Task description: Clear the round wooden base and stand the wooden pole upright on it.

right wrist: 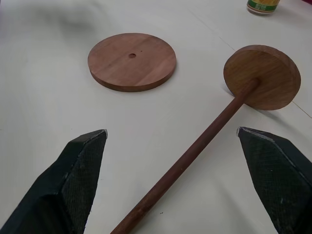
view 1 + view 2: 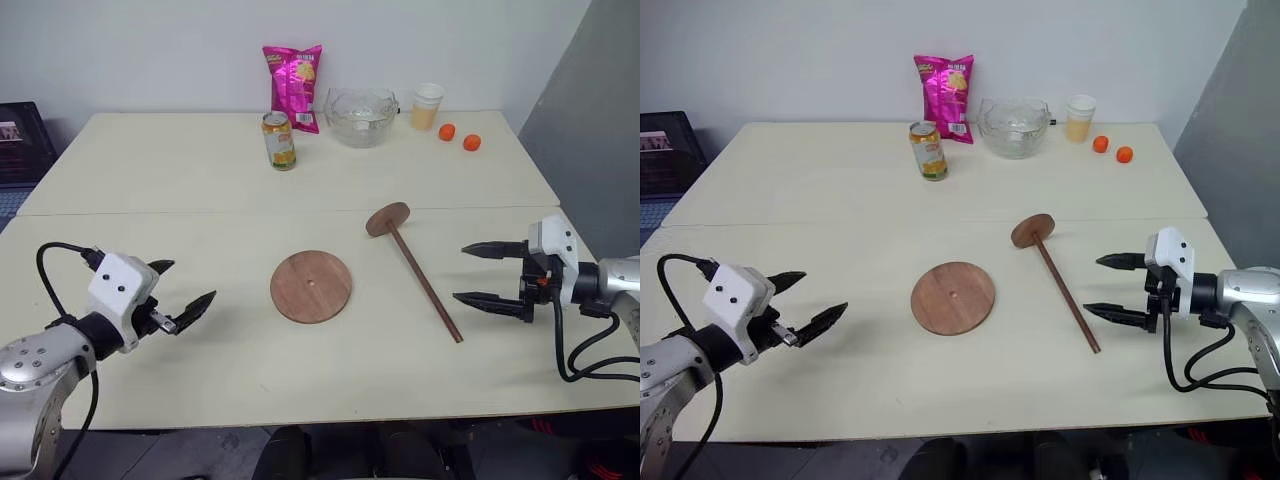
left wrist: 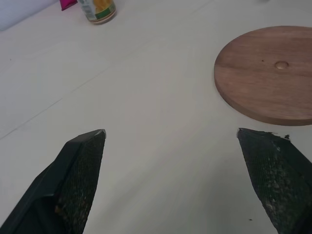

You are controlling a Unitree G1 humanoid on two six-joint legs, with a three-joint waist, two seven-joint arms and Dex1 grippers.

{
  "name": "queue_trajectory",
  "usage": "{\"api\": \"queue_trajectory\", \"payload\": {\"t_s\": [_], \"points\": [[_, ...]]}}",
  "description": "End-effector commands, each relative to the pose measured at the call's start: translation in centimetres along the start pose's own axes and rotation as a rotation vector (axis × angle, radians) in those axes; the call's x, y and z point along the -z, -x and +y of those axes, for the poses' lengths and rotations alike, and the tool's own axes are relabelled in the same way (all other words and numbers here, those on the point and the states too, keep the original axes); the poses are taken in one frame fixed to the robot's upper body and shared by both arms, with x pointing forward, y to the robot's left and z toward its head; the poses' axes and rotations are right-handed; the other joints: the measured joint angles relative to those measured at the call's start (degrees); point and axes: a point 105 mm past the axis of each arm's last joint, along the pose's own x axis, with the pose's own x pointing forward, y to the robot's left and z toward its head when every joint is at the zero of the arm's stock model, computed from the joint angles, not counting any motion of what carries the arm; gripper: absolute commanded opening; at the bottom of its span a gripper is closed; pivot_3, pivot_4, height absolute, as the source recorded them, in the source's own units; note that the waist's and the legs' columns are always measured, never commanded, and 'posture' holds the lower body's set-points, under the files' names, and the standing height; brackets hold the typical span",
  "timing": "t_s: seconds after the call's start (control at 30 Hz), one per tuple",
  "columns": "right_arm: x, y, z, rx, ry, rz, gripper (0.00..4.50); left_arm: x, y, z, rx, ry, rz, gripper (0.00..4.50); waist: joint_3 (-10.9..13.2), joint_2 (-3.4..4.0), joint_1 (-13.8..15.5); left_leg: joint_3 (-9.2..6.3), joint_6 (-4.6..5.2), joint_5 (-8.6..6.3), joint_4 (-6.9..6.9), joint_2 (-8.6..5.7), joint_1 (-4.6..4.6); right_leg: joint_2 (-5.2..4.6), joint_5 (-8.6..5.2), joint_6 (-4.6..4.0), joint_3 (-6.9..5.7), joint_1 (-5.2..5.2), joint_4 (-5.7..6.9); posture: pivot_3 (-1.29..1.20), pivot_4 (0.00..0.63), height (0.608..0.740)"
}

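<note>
A: Lying flat on the pale cream counter (image 2: 150, 180): long thin dark-brown wooden pole (image 2: 424, 281), round brown disc fixed at its far end, tipped on edge. Bare end nearest the right gripper (image 2: 487, 276). Just left of it and apart, flat reddish-brown round wooden base (image 2: 311, 286), small hole at centre, top already bare.

B: Handling?

A: Probably light, stiff, smooth; likely to roll along the counter if nudged. Best taken mid-shaft or somewhat toward the disc end, fingers across the rod, so the long end swings less when lifted. Which end meets the base: hard to judge from here.

B: Grippers?

A: Right gripper released, black fingers spread wide, hovering beside the pole's bare end, grasping nothing. In the right wrist view, shaft running up between the two fingers. Left gripper (image 2: 184, 290) also released and empty, off to the left of the base, well apart.

B: Containers?

A: All along the counter's far edge, well away. Clear glass bowl (image 2: 361, 116), seemingly empty. Pale see-through cup (image 2: 427, 105) beside it, yellow-orange drink inside. Yellow-and-green drinks can (image 2: 279, 140), upright, closer than the rest. Pink snack bag (image 2: 294, 86) standing against the wall. Two small orange round fruits (image 2: 459, 137) loose on the counter, right of the cup.
</note>
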Motion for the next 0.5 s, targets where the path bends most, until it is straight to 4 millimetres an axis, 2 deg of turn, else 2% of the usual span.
{"api": "queue_trajectory", "payload": {"t_s": [0.03, 0.23, 0.5], "points": [[-1.0, 0.2, 0.0, -0.005, 0.045, -0.014, 4.47, -1.6, 0.3, 0.0, 0.03, -0.017, -0.039, 4.5, 0.0, 0.0, 0.0, 0.0, 0.0, 0.0, 0.0, 0.0, 0.0, 0.0, 0.0, 0.0, 0.0, 0.0, 0.0, 0.0, 0.15, 0.74], [-0.7, 0.1, 0.1, 0.007, 0.04, -0.012, 4.47, -1.2, 0.3, 0.5, 0.015, -0.06, 0.008, 4.5, 0.0, -0.01, 0.0, 0.0, 0.0, 0.0, 0.0, 0.0, 0.0, 0.0, 0.0, 0.0, 0.0, -0.01, 0.0, 0.0, 0.15, 0.74], [-0.3, 0.1, -0.6, 0.048, 0.023, -0.006, 4.47, -2.1, 0.1, 1.4, -0.01, -0.108, -0.062, 4.5, 0.0, -0.01, 0.0, 0.01, 0.0, 0.0, 0.0, 0.0, 0.0, 0.0, 0.0, 0.0, 0.0, 0.0, 0.0, 0.0, 0.15, 0.74]]}}
